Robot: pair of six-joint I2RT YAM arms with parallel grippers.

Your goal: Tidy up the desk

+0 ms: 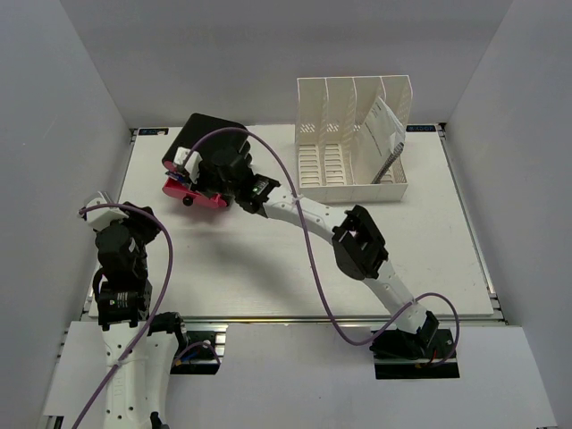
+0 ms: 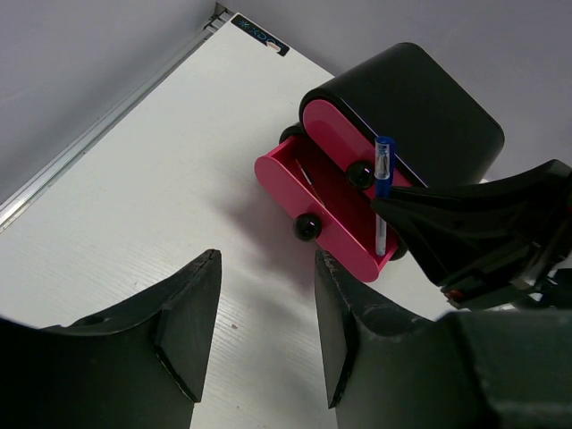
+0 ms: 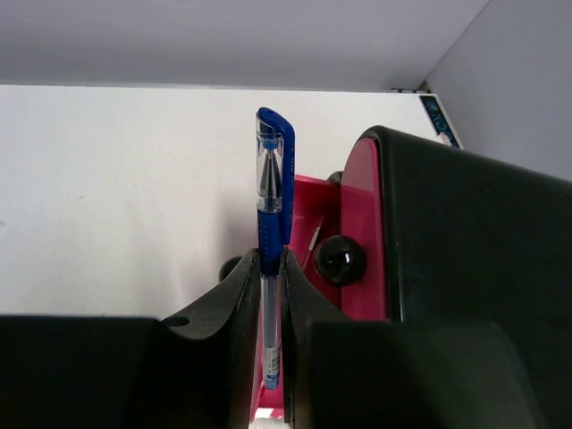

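Right gripper [image 3: 270, 268] pinches a blue pen [image 3: 273, 179] beside the pink drawer [image 2: 326, 206], contents unclear to me, capped end pointing past the fingertips [image 3: 238, 284]; left gripper [image 2: 268, 308] gapes above the desk [image 2: 134, 197] nearby

- Blue plastic capped pen [image 3: 273, 192]: upright, clamped between the right gripper [image 3: 271, 261] jaws.
- Black desk organiser with pink drawers [image 2: 402, 98]: one drawer open, just beside those jaws.
- White slotted plastic file rack [image 1: 353, 190]: well apart from both jaws.
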